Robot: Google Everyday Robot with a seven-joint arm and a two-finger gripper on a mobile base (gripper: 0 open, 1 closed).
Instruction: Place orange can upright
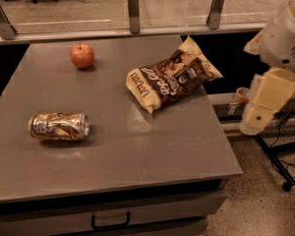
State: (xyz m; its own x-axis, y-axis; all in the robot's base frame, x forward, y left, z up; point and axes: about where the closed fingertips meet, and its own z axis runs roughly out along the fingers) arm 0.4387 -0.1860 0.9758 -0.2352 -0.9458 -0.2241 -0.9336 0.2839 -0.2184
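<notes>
Lying sideways on table [152, 151] front-left: orange can [59, 126]; gripper [258, 113] hangs past R edge, open

Orange can [59, 126] sideways, gripper [254, 123] far rt

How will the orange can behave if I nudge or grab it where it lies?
The orange can lies on its side, so a nudge will probably roll it. Its dented-looking wall suggests thin metal, likely light and easily crushed. The gripper hangs beyond the right edge of the table.
</notes>
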